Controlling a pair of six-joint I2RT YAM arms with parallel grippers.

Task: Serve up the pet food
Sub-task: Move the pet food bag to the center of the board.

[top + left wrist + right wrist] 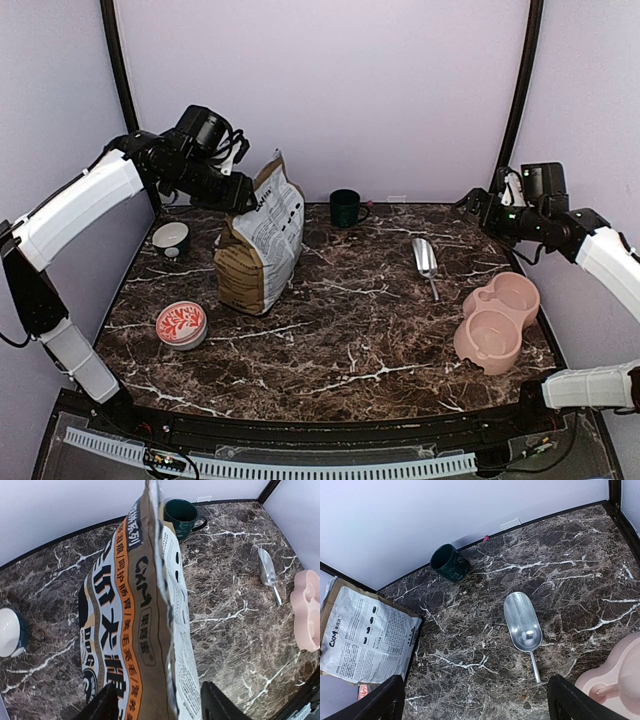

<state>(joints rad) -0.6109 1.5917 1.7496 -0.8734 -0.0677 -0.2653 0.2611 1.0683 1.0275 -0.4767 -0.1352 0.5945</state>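
Observation:
The pet food itself is not in view. A tan-and-white printed paper bag stands upright at the table's left middle, its crimped top edge pointing up. My left gripper hovers at that top edge; in the left wrist view it straddles the bag, one dark finger on each side with a visible gap, so it is open. My right gripper hangs high at the right rear, open and empty, above bare marble near a metal scoop. The pink double bowl sits at the right front.
The scoop lies flat right of centre, handle toward the front. A dark green mug stands at the back wall. A white-lined bowl sits at the left rear, and a red-patterned bowl at the left front.

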